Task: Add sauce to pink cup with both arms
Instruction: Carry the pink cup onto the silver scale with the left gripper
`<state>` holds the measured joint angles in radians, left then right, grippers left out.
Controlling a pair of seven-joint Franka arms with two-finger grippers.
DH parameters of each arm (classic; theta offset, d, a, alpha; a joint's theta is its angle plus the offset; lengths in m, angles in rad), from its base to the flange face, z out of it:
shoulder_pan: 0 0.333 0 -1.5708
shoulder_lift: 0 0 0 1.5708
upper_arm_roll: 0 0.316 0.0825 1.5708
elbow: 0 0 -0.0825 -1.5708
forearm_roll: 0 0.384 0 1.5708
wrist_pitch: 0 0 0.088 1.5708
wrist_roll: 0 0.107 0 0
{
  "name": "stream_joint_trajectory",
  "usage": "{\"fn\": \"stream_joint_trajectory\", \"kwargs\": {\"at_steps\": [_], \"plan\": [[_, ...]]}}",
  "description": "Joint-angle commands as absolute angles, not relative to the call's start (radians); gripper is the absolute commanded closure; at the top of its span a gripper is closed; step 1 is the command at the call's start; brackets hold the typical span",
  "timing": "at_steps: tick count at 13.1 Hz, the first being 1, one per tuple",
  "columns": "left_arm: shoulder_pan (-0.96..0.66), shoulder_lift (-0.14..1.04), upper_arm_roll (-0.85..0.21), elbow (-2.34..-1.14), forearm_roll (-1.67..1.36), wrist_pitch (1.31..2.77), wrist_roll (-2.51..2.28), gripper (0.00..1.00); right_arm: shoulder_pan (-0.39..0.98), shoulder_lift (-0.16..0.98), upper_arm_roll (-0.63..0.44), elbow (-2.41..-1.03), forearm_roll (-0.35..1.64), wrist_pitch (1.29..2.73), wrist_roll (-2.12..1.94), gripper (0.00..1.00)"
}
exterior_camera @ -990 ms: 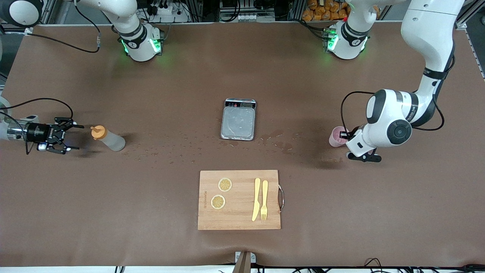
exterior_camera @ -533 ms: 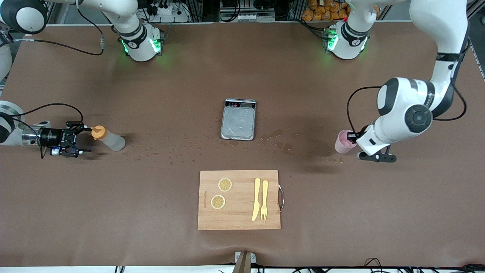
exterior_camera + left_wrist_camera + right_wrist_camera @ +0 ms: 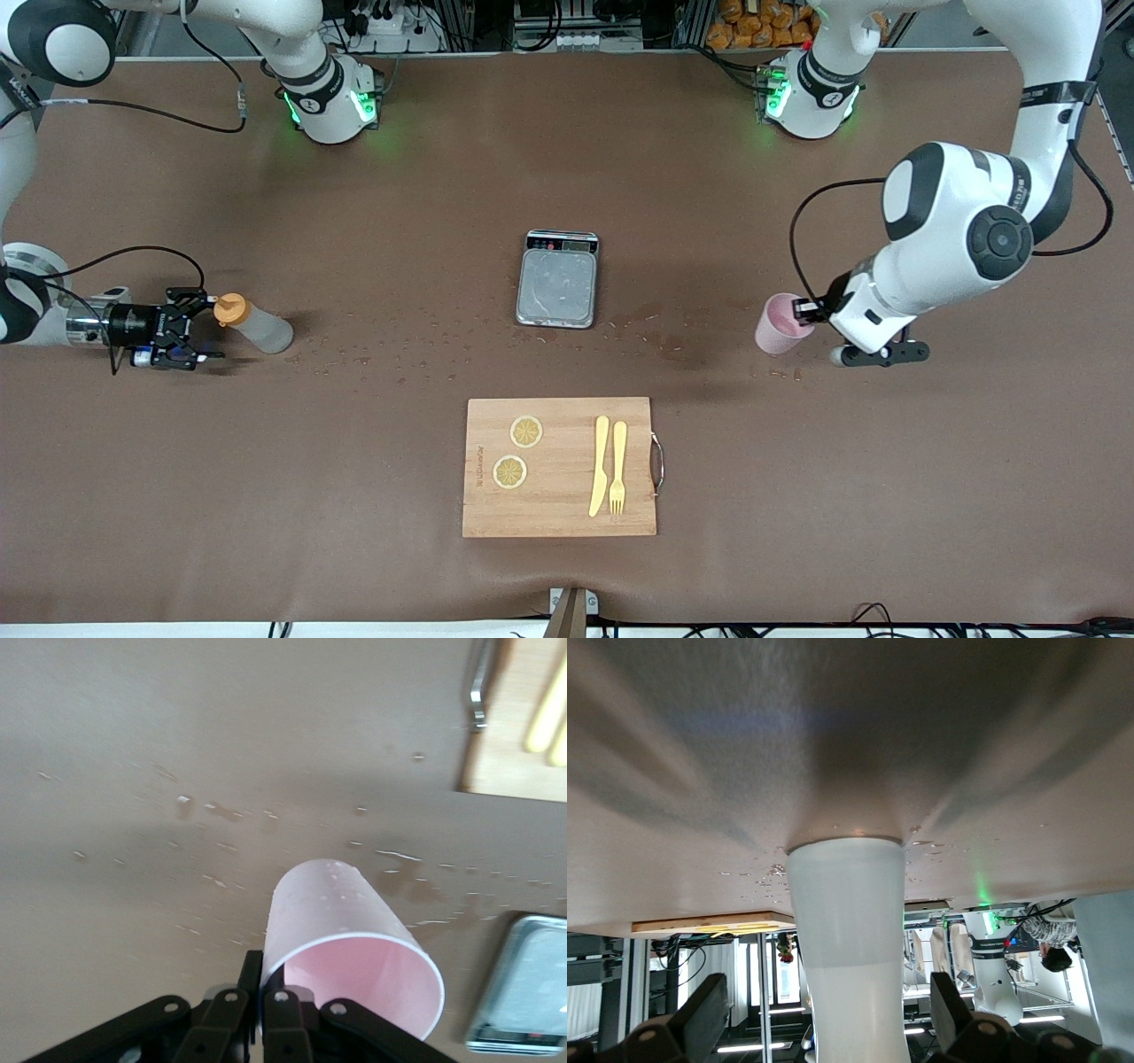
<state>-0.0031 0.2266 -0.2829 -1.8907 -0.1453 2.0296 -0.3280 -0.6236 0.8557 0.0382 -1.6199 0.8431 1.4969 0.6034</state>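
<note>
The sauce [image 3: 254, 323] is a whitish squeeze bottle standing upright at the right arm's end of the table, with its orange cap [image 3: 229, 309] on top. My right gripper is open, level with the table, and its fingers are still short of the bottle. In the right wrist view the sauce [image 3: 849, 930] stands beyond the spread fingers [image 3: 700, 1014] of the right gripper [image 3: 833, 1023]. My left gripper [image 3: 811, 310] is shut on the rim of the pink cup [image 3: 780, 323], which is tilted. The left wrist view shows the left gripper [image 3: 263, 992] pinching the wall of the pink cup [image 3: 345, 921].
A grey scale [image 3: 558, 288] sits mid-table, between the two grippers. Nearer the camera lies a wooden cutting board [image 3: 560, 505] with two lemon slices [image 3: 526, 431], a yellow knife and a yellow fork [image 3: 617, 467]. Wet spots [image 3: 390, 354] dot the brown mat.
The right gripper has slid toward the bottle, but its open fingers are still short of it. The left arm has carried the pink cup a little toward the scale and tilted it.
</note>
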Motion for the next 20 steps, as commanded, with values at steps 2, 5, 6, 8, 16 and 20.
{"fn": "stream_joint_trajectory", "kwargs": {"at_steps": [2, 5, 6, 8, 16, 20], "plan": [[-0.017, 0.25, -0.415, -1.827, -0.166, 2.002, -0.549, 1.0, -0.604, 0.865, 0.038, -1.624, 0.865, 1.5, 0.594, 0.0], [-0.134, 0.352, -0.457, -1.714, -0.155, 2.005, -0.765, 1.0, -0.598, 0.865, 0.04, -1.646, 0.867, 1.5, 0.56, 0.0], [-0.179, 0.394, -0.456, -1.674, -0.152, 2.006, -0.819, 1.0, -0.589, 0.865, 0.04, -1.649, 0.87, 1.499, 0.56, 0.0], [-0.276, 0.463, -0.45, -1.629, -0.146, 2.026, -0.889, 1.0, -0.578, 0.865, 0.04, -1.655, 0.88, 1.499, 0.56, 0.0], [-0.413, 0.653, -0.448, -1.502, -0.046, 2.092, -1.029, 1.0, -0.543, 0.862, 0.04, -1.658, 0.887, 1.496, 0.56, 0.17], [-0.428, 0.681, -0.448, -1.502, -0.041, 2.088, -1.005, 1.0, -0.537, 0.858, 0.038, -1.654, 0.887, 1.497, 0.561, 0.5]]}}
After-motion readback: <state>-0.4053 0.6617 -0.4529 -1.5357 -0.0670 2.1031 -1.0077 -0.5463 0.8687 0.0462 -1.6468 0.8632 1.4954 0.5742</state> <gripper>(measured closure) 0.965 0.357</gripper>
